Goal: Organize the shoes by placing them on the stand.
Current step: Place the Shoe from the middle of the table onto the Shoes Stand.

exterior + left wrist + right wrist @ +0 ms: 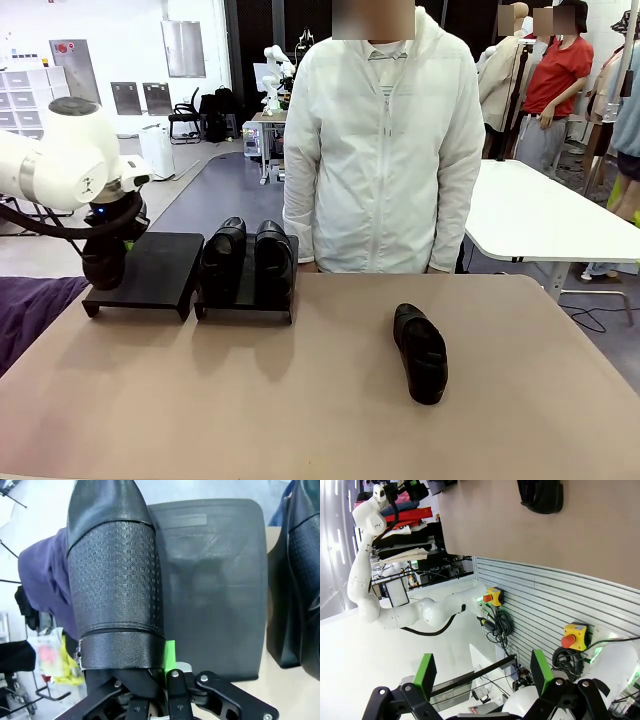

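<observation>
My left gripper [112, 238] is shut on a black glossy shoe [104, 265] and holds it over the left edge of the stand's left section [150, 268]. In the left wrist view this shoe [115, 580] runs away from my gripper [152, 667], beside the bare black platform [215, 590]. Two shoes [225, 255] [274, 258] stand side by side on the right section [245, 308]. Another shoe [420, 352] lies on the table to the right, also in the right wrist view [540, 495]. My right gripper [482, 672] is open and holds nothing, off the table's near edge.
A person in a white jacket [385, 150] stands at the far side of the tan table [300, 400], behind the stand. A purple cloth [30, 310] hangs at the table's left. A white table [540, 215] stands behind on the right.
</observation>
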You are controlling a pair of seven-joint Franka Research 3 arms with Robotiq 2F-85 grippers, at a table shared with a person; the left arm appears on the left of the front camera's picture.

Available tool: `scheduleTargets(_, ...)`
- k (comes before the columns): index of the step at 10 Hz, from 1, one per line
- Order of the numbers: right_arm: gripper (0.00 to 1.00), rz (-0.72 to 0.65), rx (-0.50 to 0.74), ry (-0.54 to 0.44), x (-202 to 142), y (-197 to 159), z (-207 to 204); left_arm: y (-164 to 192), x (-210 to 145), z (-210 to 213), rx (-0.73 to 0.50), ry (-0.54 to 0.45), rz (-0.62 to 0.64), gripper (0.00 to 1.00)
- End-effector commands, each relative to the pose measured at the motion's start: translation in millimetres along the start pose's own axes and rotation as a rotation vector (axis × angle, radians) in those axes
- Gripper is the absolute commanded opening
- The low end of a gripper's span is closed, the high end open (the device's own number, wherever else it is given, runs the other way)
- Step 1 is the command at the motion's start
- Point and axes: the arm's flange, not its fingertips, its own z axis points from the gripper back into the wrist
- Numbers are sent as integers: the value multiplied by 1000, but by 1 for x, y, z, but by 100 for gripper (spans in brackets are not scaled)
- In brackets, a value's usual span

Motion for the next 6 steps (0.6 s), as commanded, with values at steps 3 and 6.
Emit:
scheduleTargets(3, 100, 25, 12, 2, 0, 1, 3, -5, 9, -22, -25, 14, -50, 0)
scheduleTargets(6, 100, 25, 12, 2, 0, 1, 3, -3, 10, -26, -9, 6, -29, 18)
